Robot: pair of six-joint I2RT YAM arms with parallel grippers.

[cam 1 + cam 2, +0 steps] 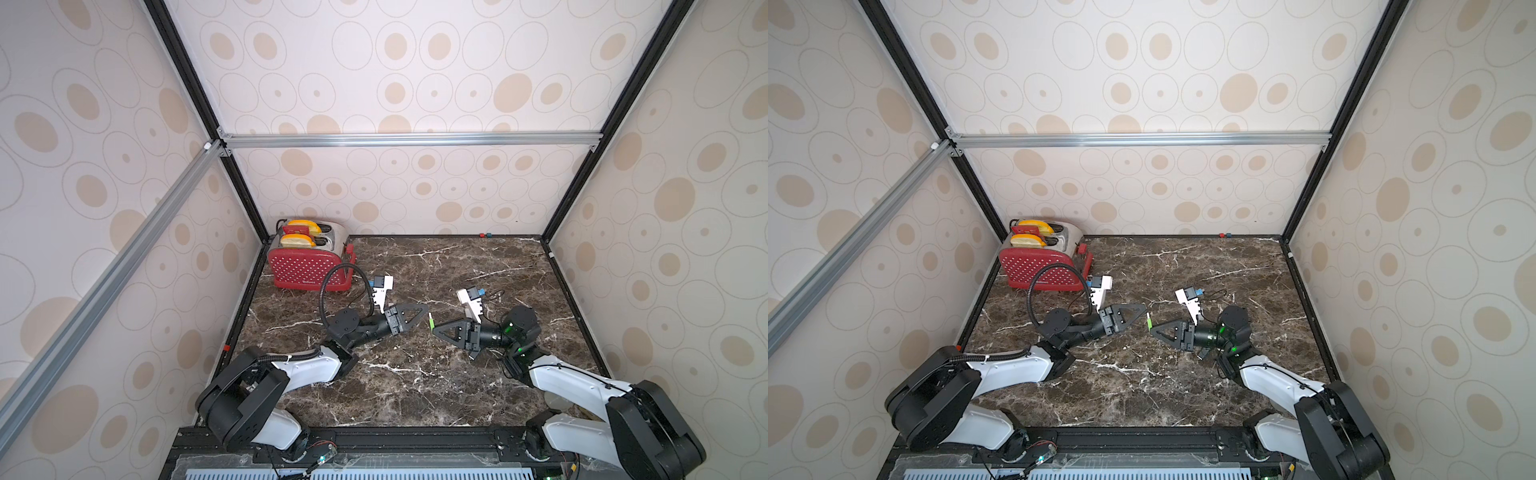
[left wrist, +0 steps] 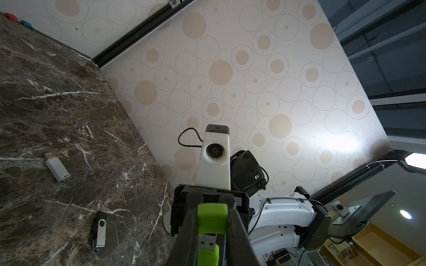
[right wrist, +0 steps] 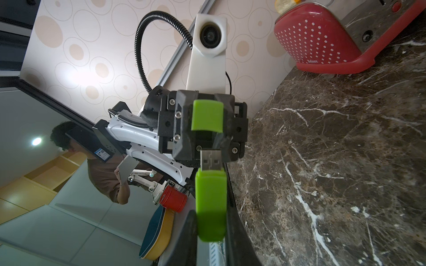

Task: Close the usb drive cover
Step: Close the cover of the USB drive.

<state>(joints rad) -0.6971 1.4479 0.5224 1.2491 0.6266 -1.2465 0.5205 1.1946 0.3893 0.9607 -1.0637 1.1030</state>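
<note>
Pointing plug-first at cover (image 3: 207, 115), usb drive (image 3: 210, 202), axis front-to-back

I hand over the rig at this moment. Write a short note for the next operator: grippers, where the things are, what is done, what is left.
Grippers: the left gripper is shut on the green cap; the right gripper is shut on the green usb drive.
Position: the two face each other, nearly tip to tip; the metal plug is bare and points at the cap.
Done: both parts grasped and roughly lined up.
Left: push the cap over the plug; a small alignment correction may be needed first.
</note>
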